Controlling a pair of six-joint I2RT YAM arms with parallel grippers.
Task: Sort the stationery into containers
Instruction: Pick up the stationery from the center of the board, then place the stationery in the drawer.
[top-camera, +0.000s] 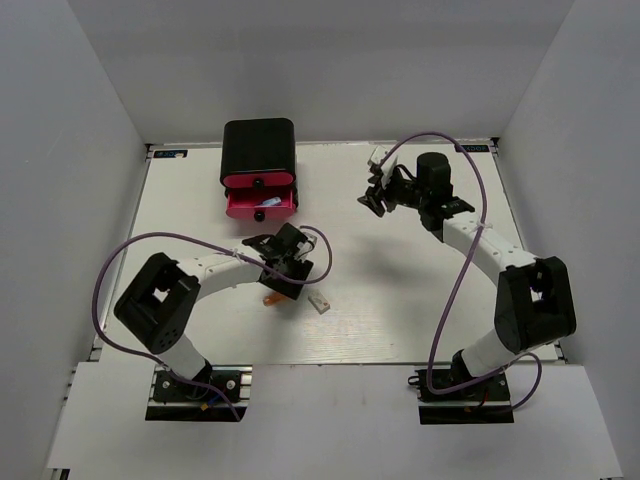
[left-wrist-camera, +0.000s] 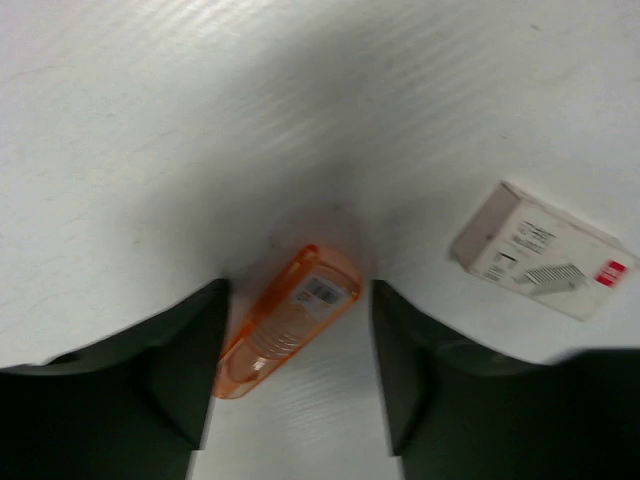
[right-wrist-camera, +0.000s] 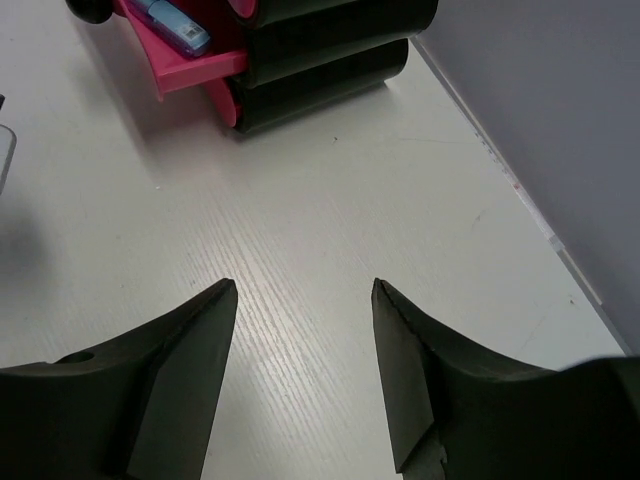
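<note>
An orange stationery piece (left-wrist-camera: 290, 318) with a small label lies on the white table, slanted between the fingers of my left gripper (left-wrist-camera: 298, 300). That gripper is open, and the piece's lower end sits close to the left finger. In the top view the orange piece (top-camera: 270, 297) peeks out below the left gripper (top-camera: 280, 280). A whitish block (left-wrist-camera: 543, 250) lies to its right, also seen in the top view (top-camera: 320, 303). The black box (top-camera: 258, 148) has one pink drawer (top-camera: 260, 205) pulled out, with a light blue piece (right-wrist-camera: 170, 25) inside. My right gripper (right-wrist-camera: 305, 290) hovers open and empty.
The right gripper (top-camera: 375, 198) is up over the table's far right part, to the right of the black box (right-wrist-camera: 330, 50). Grey walls enclose the table on three sides. Purple cables loop from both arms.
</note>
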